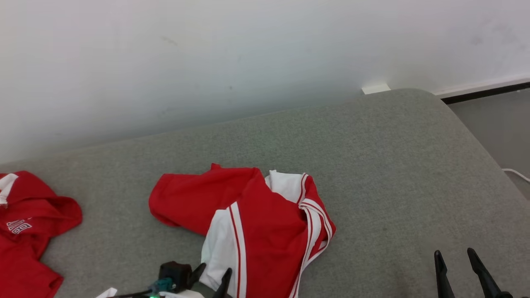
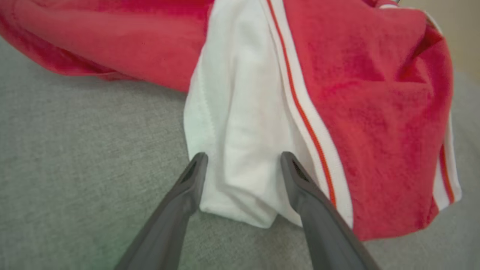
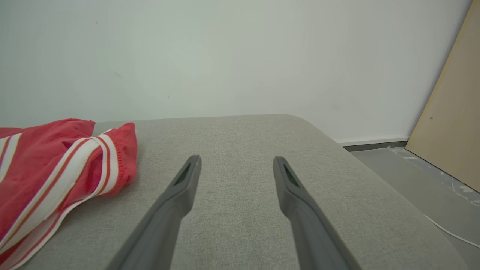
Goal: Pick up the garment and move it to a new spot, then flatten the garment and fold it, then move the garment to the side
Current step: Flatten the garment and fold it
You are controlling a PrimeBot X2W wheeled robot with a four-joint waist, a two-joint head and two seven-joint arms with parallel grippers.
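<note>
left wrist view: left gripper [image 2: 243,159], jaws apart, straddles a white fold [image 2: 240,112] of the crumpled red garment [image 2: 375,112] on the grey surface [image 2: 75,150] — soft, light, likely floppy — pinch that fold; right gripper [image 3: 237,163] jaws apart too.

Bright, even light, faint shadows; garment [image 2: 375,112] blurry in left wrist view

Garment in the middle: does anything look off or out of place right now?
Nothing damaged or spilled. The garment lies crumpled, not flat. A second red garment lies apart at the left.
</note>
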